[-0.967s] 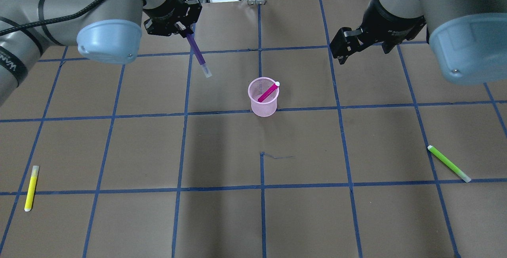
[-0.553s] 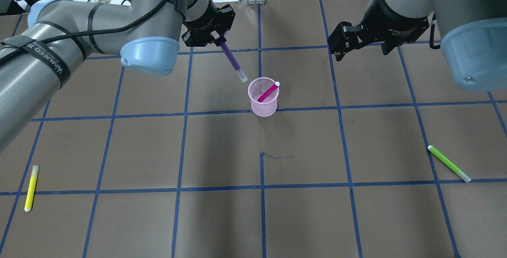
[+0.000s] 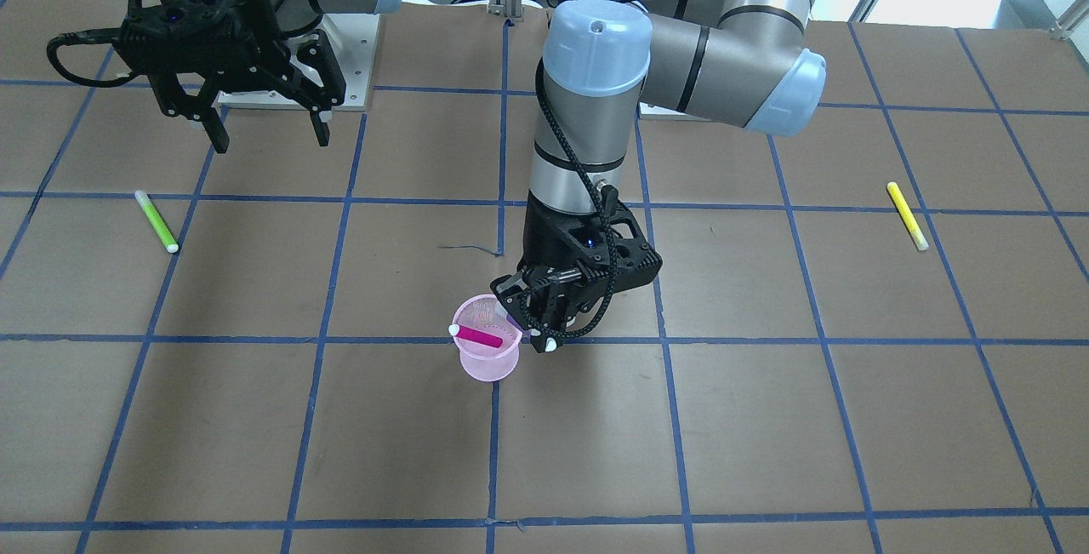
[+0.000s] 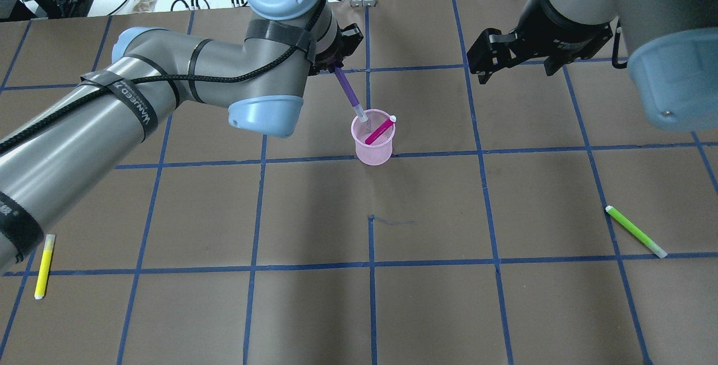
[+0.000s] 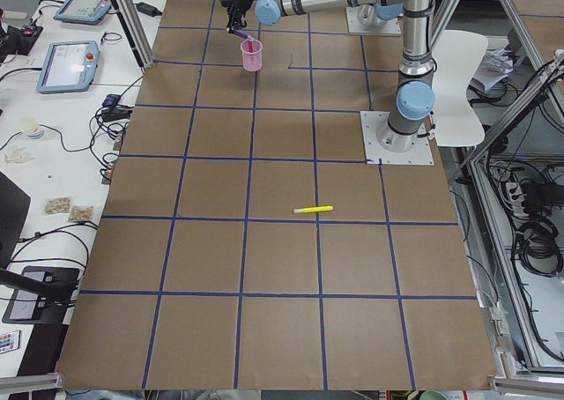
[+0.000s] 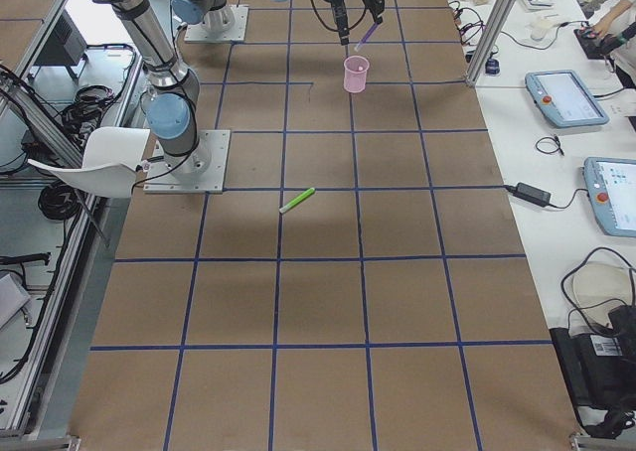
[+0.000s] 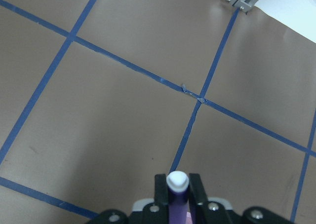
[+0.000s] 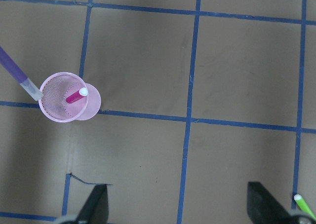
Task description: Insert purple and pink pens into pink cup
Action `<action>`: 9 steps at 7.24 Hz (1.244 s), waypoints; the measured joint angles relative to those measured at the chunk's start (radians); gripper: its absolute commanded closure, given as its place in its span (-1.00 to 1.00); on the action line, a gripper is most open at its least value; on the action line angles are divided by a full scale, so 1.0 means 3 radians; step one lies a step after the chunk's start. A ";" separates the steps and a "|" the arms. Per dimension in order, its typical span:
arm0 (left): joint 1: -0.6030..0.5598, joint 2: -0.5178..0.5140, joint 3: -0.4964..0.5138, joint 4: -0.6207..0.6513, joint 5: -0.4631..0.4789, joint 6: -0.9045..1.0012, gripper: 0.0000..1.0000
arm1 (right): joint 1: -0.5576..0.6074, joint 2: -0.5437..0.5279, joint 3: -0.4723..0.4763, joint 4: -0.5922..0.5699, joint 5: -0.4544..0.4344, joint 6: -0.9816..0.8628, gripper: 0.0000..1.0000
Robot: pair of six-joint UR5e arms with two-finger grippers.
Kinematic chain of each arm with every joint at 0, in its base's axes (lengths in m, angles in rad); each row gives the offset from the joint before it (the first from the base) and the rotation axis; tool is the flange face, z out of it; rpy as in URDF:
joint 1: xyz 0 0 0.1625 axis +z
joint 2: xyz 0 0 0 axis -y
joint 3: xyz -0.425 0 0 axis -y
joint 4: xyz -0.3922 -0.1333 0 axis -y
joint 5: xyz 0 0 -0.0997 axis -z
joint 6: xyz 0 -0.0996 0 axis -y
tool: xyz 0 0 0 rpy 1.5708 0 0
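Left gripper (image 4: 335,65): jaws closed on the upper end of the purple pen (image 4: 350,91). In the left wrist view the two fingers pinch the barrel from both sides, and the pen's white end cap shows between them.

Purple pen: tilted, running down and to the right in the overhead frame. Its clear lower tip sits at the upper-left edge of the pink cup (image 4: 373,153). In the right wrist view the tip overlaps the cup's left rim. I cannot tell whether it is already inside the mouth or only above the rim.

Pink cup: upright, just above centre in the overhead frame, beside a tape crossing.

Pink pen (image 4: 378,131): inside the cup, leaning across it, white end resting at the upper-right rim.

Right gripper (image 3: 270,135): jaws wide apart, holding nothing, hanging over the table at upper left of the front-facing frame, well apart from the cup.

Also on the table (image 4: 314,309): a yellow pen (image 4: 44,267) at lower left and a green pen (image 4: 635,231) at right of the overhead frame, neither of them part of the task.

Progress, as judged: pink pen done. Purple pen brought to the cup's rim but not yet released. What is left is to get its tip past the rim and let go.
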 measured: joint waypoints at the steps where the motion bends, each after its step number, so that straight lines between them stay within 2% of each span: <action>1: -0.0038 -0.0025 -0.0011 0.0029 0.0012 -0.0003 1.00 | 0.0000 -0.0001 0.0001 0.0001 -0.0003 0.0000 -1.00; 5: -0.0196 -0.0098 -0.0103 0.0311 0.0304 -0.0016 1.00 | 0.0000 -0.0019 0.0003 0.0014 -0.0004 0.0000 -1.00; 9: -0.0232 -0.0117 -0.0223 0.0513 0.0317 -0.0072 1.00 | 0.0000 -0.0022 0.0004 0.0022 -0.0004 -0.0001 -1.00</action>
